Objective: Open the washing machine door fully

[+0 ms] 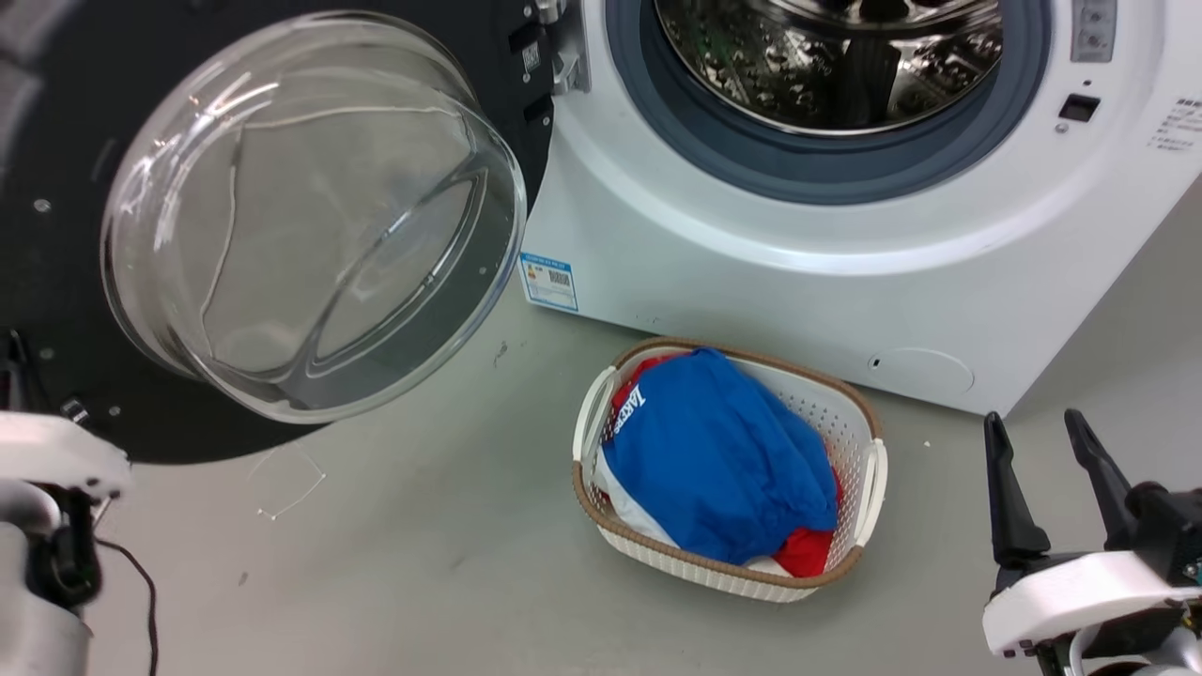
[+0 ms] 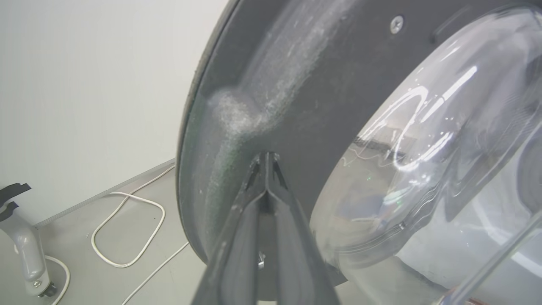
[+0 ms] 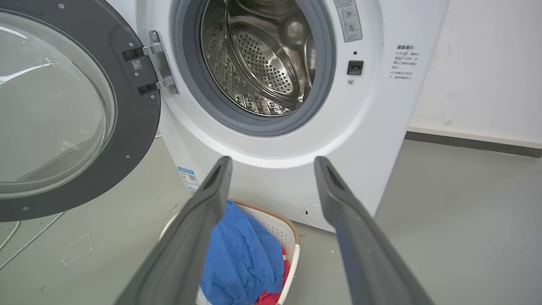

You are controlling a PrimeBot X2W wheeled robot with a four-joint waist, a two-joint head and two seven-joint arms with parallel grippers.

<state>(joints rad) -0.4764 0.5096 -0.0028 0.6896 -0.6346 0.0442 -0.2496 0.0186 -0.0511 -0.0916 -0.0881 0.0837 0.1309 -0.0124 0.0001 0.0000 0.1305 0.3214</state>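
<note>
**Left claw shut, tip on the door**

Your left claw [image 2: 266, 159] is shut tight with nothing in it. Its two fingers make one point, and the tip seems to touch the dark inside face of the washing machine door [image 2: 322, 106]. I think it is shut so it can push like a stick. Just right of the tip bulges the glass bowl [image 2: 423, 148]. The door stands far out from the washing machine [image 3: 372, 140], so the job looks nearly done. Your right claw [image 3: 273, 163] is wide open and holds nothing. It hangs well apart from the door, likely just waiting. Below it sits a basket [image 3: 277, 228] of clothes, so mind that.
</note>
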